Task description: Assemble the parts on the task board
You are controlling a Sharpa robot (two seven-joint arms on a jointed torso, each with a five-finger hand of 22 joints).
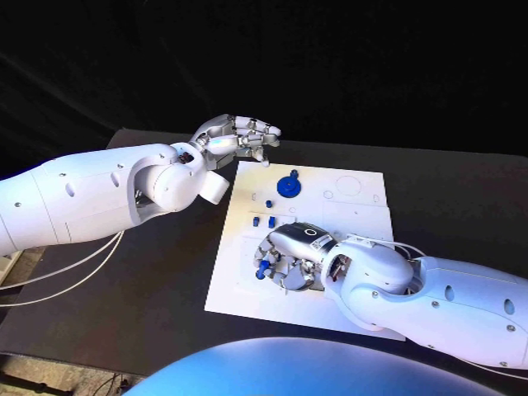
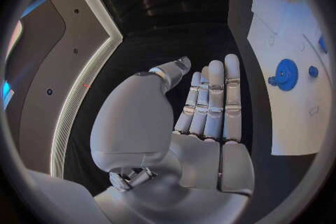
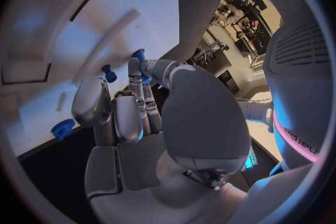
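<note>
In the head view, your right hand (image 1: 290, 257) sits low over the lower middle of the task board (image 1: 350, 216), fingers curled round a small blue part (image 1: 263, 268). I judge it pinched; a loose grip could drop it. Your left hand (image 1: 236, 136) hovers empty at the board's upper left corner.

The left wrist view shows fingers straight, released; the blue gear (image 2: 285, 74) lies at right.

The right wrist view shows fingertips on a blue piece (image 3: 143, 60); a tilt could jam it.

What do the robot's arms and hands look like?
Both arms are fat, smooth white shells with rounded joints. Thin white cables hang under the left arm. Each arm ends in a shiny silver metal hand: the left hand and the right hand, with jointed fingers.
</note>
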